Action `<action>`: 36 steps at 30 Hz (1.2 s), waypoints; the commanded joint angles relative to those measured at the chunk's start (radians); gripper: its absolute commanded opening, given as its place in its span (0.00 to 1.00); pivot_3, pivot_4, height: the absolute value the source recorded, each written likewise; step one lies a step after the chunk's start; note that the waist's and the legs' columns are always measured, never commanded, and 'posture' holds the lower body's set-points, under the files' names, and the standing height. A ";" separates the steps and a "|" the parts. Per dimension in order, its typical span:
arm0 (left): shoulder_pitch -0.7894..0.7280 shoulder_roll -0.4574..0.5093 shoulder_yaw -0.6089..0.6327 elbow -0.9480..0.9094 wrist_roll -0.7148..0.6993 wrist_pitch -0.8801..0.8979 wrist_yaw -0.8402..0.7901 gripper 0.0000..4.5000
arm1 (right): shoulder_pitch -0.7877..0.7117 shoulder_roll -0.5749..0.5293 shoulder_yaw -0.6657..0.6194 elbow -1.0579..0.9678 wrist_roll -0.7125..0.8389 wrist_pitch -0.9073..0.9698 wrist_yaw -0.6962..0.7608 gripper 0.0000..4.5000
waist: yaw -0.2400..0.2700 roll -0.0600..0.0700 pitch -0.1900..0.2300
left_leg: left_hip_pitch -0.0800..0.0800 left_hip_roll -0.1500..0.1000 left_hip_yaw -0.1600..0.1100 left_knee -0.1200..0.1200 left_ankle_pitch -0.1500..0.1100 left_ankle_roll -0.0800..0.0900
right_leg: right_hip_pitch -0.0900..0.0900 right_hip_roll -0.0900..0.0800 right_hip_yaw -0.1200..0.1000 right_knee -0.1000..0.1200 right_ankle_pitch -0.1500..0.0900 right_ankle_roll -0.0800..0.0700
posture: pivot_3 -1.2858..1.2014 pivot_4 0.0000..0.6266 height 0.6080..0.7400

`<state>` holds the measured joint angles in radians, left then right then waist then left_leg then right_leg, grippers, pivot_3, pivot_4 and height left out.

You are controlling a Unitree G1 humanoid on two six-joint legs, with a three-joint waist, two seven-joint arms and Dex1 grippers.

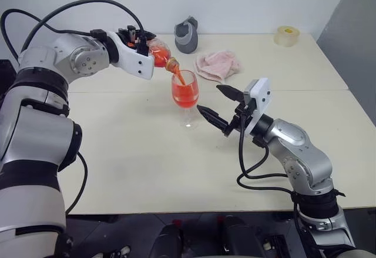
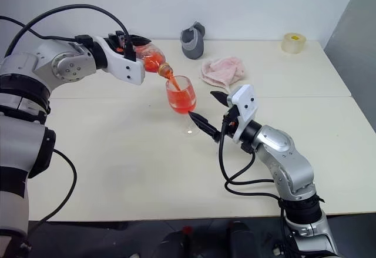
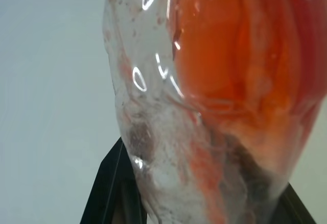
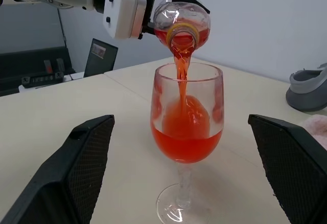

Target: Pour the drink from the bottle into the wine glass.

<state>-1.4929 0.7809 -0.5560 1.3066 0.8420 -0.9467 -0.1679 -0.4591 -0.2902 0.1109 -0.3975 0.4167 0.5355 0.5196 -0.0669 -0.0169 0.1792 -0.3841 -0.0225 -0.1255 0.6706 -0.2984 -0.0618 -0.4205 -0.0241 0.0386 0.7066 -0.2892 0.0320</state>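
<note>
One bottle [image 1: 160, 53] pours drink [image 4: 180, 78] into one wine glass [image 1: 184, 95].

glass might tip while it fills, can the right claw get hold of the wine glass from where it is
Probably yes. The right claw is open, its fingers just short of the wine glass with nothing between. The left claw tilts the bottle above the rim, clear of the stem.

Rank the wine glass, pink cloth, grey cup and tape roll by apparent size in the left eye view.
1. wine glass
2. pink cloth, close to the glass
3. grey cup
4. tape roll
The last three lie farther away, so true sizes are unsure.
</note>
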 commanded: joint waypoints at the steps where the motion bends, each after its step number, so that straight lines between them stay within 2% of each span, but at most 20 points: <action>1: -0.048 0.009 0.003 -0.001 -0.005 0.004 0.021 0.34 | -0.009 0.003 -0.006 -0.052 0.008 -0.015 -0.001 1.00 | 0.000 0.000 0.000 | 0.000 0.000 0.000 0.000 0.000 0.000 | 0.000 0.000 0.000 0.000 0.000 0.000 | 0.52 0.24 1.00; 11: -0.047 0.005 0.008 0.001 -0.010 0.003 0.015 0.34 | -0.008 0.001 -0.008 -0.046 0.007 -0.017 0.001 1.00 | 0.000 0.000 0.000 | 0.000 0.000 0.000 0.000 0.000 0.000 | 0.000 0.000 0.000 0.000 0.000 0.000 | 0.52 0.24 1.00; 15: -0.033 -0.007 0.040 0.010 -0.058 0.007 -0.045 0.34 | -0.009 0.003 -0.008 -0.042 0.007 -0.019 0.001 1.00 | 0.000 0.000 0.000 | 0.000 0.000 0.000 0.001 0.000 0.000 | 0.000 0.000 0.000 0.001 0.000 0.000 | 0.52 0.24 1.00; 27: 0.069 -0.076 0.215 0.000 -0.327 0.069 -0.372 0.34 | -0.017 0.004 -0.006 -0.026 0.001 -0.021 0.002 1.00 | -0.005 0.000 0.000 | -0.001 0.000 0.000 0.005 0.000 0.000 | 0.000 0.000 0.000 0.003 0.000 0.000 | 0.52 0.24 1.00; 36: 0.098 -0.128 0.407 -0.024 -0.564 0.257 -0.553 0.34 | -0.021 0.000 -0.007 -0.037 0.009 -0.012 0.007 1.00 | -0.012 0.000 0.000 | -0.001 0.000 0.000 0.006 0.000 0.000 | 0.000 0.000 0.000 0.005 0.000 0.000 | 0.52 0.24 1.00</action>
<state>-1.3808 0.6502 -0.2063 1.3257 0.3511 -0.7295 -0.7018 -0.4595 -0.2902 0.1109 -0.3970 0.4156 0.5355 0.5205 -0.0790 -0.0171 0.1791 -0.3855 -0.0225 -0.1262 0.6768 -0.2985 -0.0617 -0.4210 -0.0240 0.0380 0.7118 -0.2894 0.0321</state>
